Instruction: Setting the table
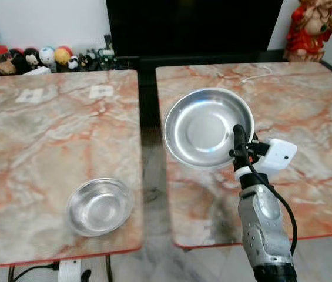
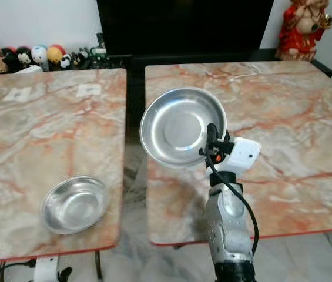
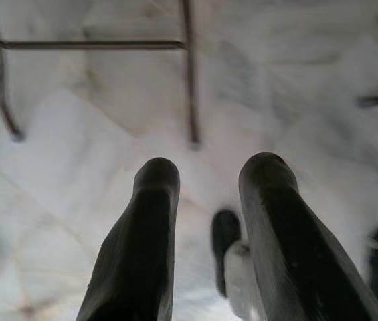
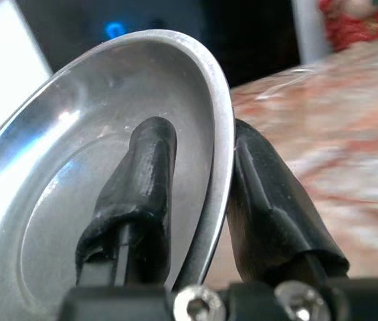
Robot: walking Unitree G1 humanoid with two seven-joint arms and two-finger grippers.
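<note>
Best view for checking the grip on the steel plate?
Right wrist view: the right gripper pinches the steel plate at its rim, one finger inside, one behind. Both eye views show the whole plate tilted over the right table.

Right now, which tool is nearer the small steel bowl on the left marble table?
Left. The right tool holds the round steel plate above the right table, apart from the small steel bowl. The left tool hangs over the floor.

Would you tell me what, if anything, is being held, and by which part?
The right gripper pinches the steel plate by its rim; the left gripper holds nothing.
</note>
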